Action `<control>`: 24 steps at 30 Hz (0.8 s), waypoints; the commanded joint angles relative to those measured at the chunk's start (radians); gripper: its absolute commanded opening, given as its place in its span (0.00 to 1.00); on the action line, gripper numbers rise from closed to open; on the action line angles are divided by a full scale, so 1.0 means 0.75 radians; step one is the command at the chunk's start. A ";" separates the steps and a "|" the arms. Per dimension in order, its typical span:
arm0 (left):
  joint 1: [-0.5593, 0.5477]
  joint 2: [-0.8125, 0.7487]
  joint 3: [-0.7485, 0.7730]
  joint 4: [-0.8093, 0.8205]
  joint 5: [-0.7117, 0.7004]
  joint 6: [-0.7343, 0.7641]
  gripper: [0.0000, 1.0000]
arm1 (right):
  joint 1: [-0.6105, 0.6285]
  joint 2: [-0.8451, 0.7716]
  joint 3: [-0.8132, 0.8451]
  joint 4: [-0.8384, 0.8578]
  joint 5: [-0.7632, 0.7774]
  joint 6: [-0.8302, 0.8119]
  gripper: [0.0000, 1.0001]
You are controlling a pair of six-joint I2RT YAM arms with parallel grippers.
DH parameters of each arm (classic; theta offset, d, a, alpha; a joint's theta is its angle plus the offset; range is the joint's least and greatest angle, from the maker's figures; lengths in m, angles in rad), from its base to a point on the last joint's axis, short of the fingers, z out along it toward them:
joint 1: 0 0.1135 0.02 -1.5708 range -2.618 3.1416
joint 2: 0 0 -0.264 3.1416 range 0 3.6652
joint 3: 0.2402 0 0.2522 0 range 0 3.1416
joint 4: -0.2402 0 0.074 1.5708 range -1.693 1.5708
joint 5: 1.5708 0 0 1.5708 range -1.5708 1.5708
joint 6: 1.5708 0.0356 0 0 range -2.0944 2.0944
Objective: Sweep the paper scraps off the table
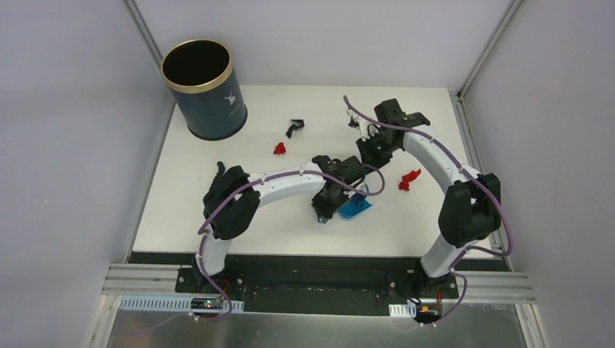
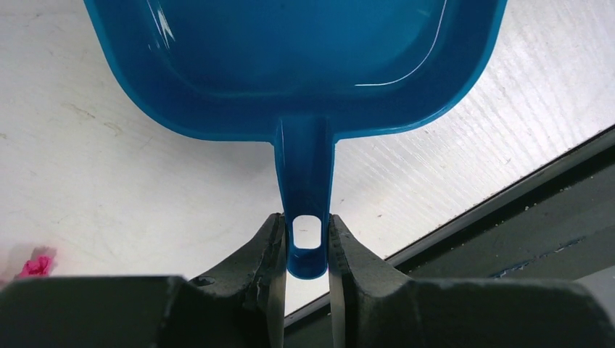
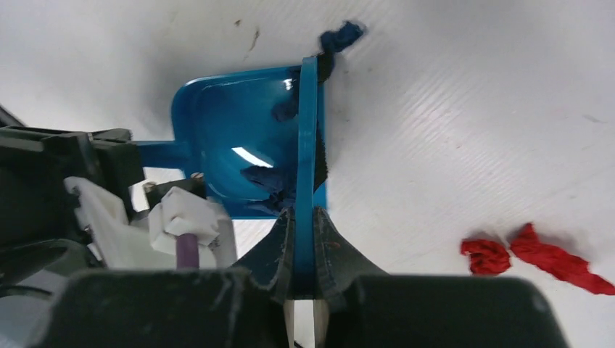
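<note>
Paper scraps [image 1: 280,148] lie scattered on the white worktop [image 1: 188,210], red and black ones well apart from a dark blue bit [image 3: 341,35] at the dustpan [image 3: 217,116] lip. Left hand [image 2: 306,243] is clenched on the dustpan handle; right hand [image 3: 303,225] grasps the blue brush [image 3: 307,130] across the pan's mouth.

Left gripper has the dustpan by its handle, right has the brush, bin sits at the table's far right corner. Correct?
No: the bin stands at the table's far left corner, as the top external view shows. The rest holds: the left gripper grips the dustpan handle, and the right gripper grips the brush.
</note>
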 commanded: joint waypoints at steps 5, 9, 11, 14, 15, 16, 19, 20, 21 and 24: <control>-0.006 -0.008 0.050 0.052 -0.043 -0.009 0.00 | -0.019 -0.130 -0.020 -0.161 -0.367 0.111 0.00; -0.014 -0.091 -0.026 0.093 -0.067 -0.002 0.00 | -0.073 -0.129 -0.020 -0.148 -0.309 0.124 0.00; -0.012 -0.101 -0.067 0.120 -0.169 0.024 0.00 | -0.120 -0.135 0.000 -0.181 -0.304 0.115 0.00; -0.016 -0.113 -0.091 0.123 -0.147 0.044 0.00 | -0.200 -0.205 0.023 -0.189 -0.311 0.115 0.00; -0.015 -0.124 -0.112 0.144 -0.152 0.047 0.00 | -0.223 -0.230 0.026 -0.175 -0.301 0.117 0.00; -0.016 -0.128 -0.132 0.155 -0.166 0.053 0.00 | -0.236 -0.250 0.023 -0.159 -0.267 0.125 0.00; -0.019 -0.120 -0.098 0.113 -0.228 0.062 0.00 | -0.241 -0.277 0.010 -0.125 -0.153 0.128 0.00; -0.022 -0.119 -0.093 0.113 -0.264 0.069 0.00 | -0.244 -0.274 0.006 -0.119 -0.127 0.129 0.00; -0.026 -0.109 -0.042 0.062 -0.274 0.072 0.00 | -0.251 -0.270 0.006 -0.112 -0.117 0.137 0.00; -0.047 -0.124 -0.039 0.034 -0.327 0.089 0.00 | -0.286 -0.267 0.007 -0.102 -0.155 0.152 0.00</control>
